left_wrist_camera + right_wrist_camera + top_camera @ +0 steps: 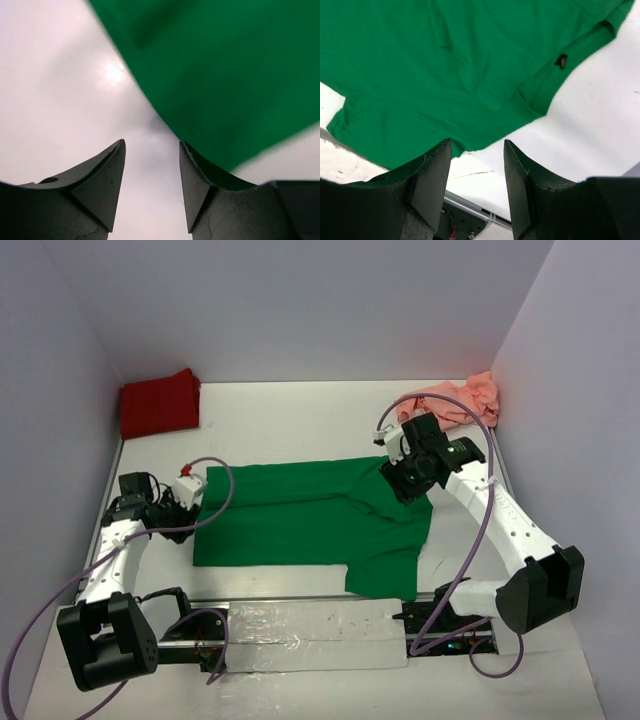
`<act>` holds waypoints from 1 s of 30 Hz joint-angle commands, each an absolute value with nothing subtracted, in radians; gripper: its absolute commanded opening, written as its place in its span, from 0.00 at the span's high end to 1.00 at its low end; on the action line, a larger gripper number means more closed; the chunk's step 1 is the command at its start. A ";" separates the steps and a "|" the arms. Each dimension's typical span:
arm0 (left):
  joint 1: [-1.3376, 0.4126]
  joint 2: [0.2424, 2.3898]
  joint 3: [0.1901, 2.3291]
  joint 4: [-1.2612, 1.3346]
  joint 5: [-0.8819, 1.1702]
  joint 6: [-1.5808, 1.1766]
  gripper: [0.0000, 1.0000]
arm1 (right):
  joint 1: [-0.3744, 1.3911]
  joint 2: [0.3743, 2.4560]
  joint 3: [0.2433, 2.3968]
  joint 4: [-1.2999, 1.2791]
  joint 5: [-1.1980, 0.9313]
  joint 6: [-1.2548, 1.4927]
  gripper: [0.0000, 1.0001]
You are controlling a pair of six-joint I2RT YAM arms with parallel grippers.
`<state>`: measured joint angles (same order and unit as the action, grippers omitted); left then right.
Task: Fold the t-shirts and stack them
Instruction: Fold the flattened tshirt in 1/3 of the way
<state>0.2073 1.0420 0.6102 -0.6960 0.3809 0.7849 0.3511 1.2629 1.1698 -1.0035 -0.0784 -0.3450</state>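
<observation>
The bright green t-shirt [310, 520] lies partly folded in the middle of the table, a sleeve pointing to the near edge. It also shows in the left wrist view [225, 70] and the right wrist view [445, 65]. The dark red t-shirt [158, 403] lies folded at the back left. The salmon pink t-shirt [455, 402] is crumpled at the back right. My left gripper [192, 502] is open and empty at the green shirt's left edge, low over the table [152, 150]. My right gripper [408, 480] is open and empty above the shirt's right end [477, 150].
A taped white strip [310, 635] runs along the near edge between the arm bases. White walls close in the table on the left, back and right. Purple cables loop from both arms.
</observation>
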 commanded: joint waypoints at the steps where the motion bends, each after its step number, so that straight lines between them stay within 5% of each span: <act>1: 0.218 1.057 0.623 -0.292 0.394 0.560 0.45 | 0.359 1.307 1.166 -0.951 -0.115 -0.321 0.46; 18: 0.215 1.233 0.762 -0.130 0.466 0.199 0.45 | 0.471 1.572 1.144 -0.845 -0.164 -0.222 0.48; 30: 0.216 1.201 0.712 -0.081 0.472 0.156 0.43 | 0.741 1.627 1.100 -0.710 0.242 -0.206 0.55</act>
<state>0.2115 1.2350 0.7181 -0.1345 0.4454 0.1844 0.7219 1.6001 1.1172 -0.7773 0.0517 -0.2199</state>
